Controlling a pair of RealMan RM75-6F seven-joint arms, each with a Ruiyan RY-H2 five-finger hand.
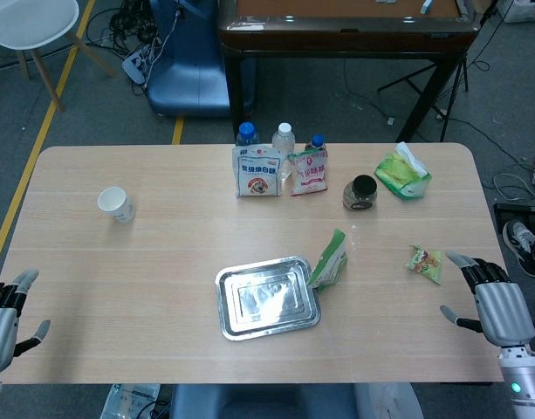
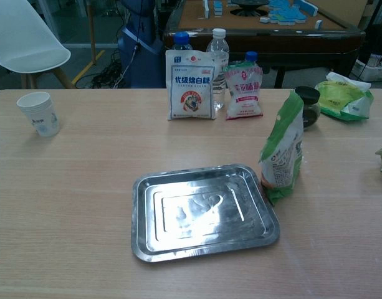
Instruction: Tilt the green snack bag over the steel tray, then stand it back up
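The green snack bag (image 1: 329,261) (image 2: 281,156) stands upright on the table, just right of the steel tray (image 1: 267,297) (image 2: 200,212), which is bare inside. My right hand (image 1: 494,301) is held up over the table's right front corner, fingers spread, holding nothing, well right of the bag. My left hand (image 1: 5,314) is held up over the left front corner, fingers apart and empty. Neither hand shows in the chest view.
A paper cup (image 1: 116,204) (image 2: 41,113) stands at the left. At the back are a white bag (image 1: 257,172) (image 2: 191,84), a pink bag (image 1: 309,170) (image 2: 244,90), bottles (image 1: 284,140), a dark jar (image 1: 361,193) and a green tissue pack (image 1: 402,175). A small green packet (image 1: 425,262) lies at the right.
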